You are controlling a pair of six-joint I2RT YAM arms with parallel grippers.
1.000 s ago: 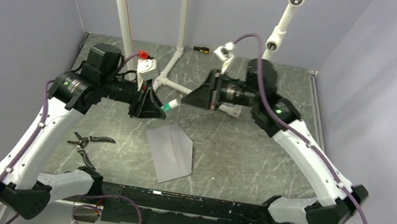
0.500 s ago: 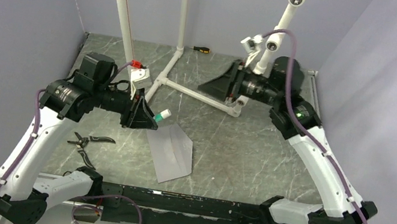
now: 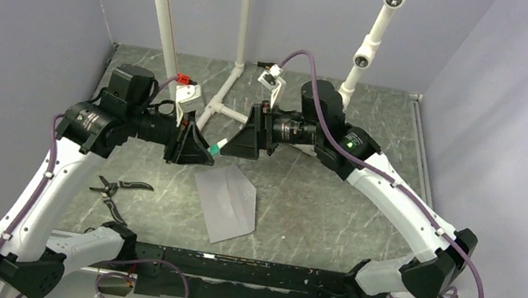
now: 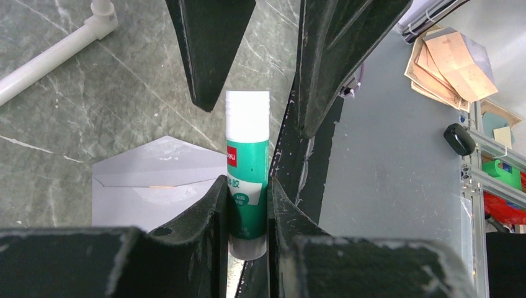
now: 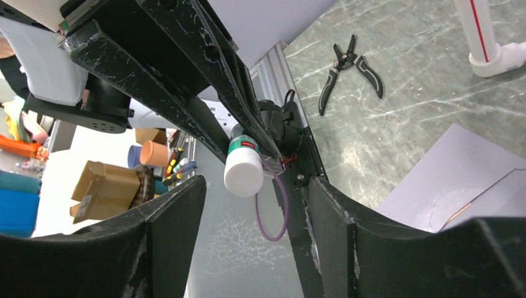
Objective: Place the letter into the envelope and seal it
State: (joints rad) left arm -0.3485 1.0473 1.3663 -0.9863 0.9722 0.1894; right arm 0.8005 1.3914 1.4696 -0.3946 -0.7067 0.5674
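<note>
Pinching glue stick in left hand, long axis aimed straight at right hand, spread wide astride white cap; envelope flat on tabletop beneath.

- Robotics lab test cell: two robot arms bolted to a marble-pattern tabletop, boxed in by plain grey partition walls.
- White PVC pipe frame rigged on the table.
- Exposed purple cabling looped along the arms.
- Hand tools lying about: pliers, screwdriver.
- Past the table edge: cardboard boxes, aluminium framing, stack of tan paper, blue bin.
</note>
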